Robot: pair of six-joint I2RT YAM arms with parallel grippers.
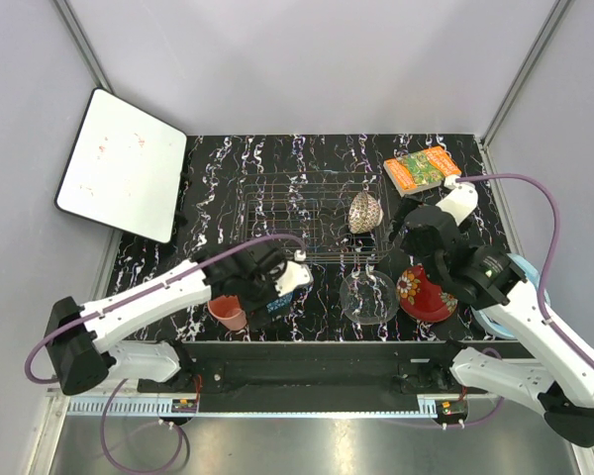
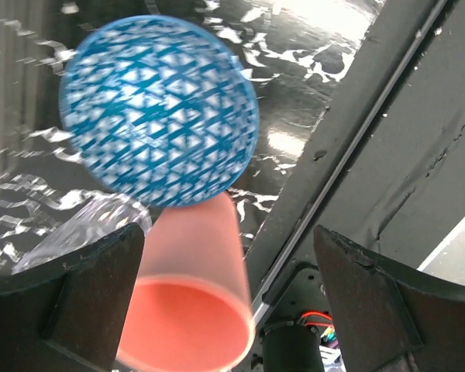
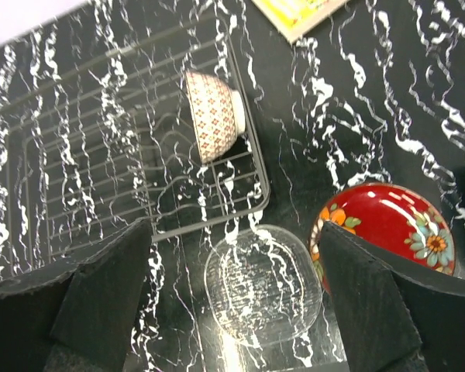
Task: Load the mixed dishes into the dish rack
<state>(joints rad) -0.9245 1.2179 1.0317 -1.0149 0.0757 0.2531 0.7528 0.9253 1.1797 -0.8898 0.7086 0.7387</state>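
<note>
The left gripper (image 2: 226, 229) is spread wide, clamped on nothing. The blue patterned bowl (image 2: 159, 108) (blurred) shows beyond its fingertips, with the pink plastic cup (image 2: 190, 310) just beneath it in the wrist view. The right gripper (image 3: 234, 225), fingers also apart, hangs over the clear glass plate (image 3: 263, 283) on the worktop (image 3: 356, 108), beside the red flower-rimmed dish (image 3: 387, 232). The tan-red patterned bowl (image 3: 213, 116) lies on its side at the right end of the dish rack (image 1: 297, 213).

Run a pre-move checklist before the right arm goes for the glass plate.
1. Right tool open: ok.
2. Clear glass plate lies flat below it, uncovered: ok.
3. Dish rack has free room, with only the tan-red bowl inside: ok.
4. Left tool open above the pink cup, gripping nothing: ok.
5. Red dish apart from the plate's rim: cannot tell.
</note>
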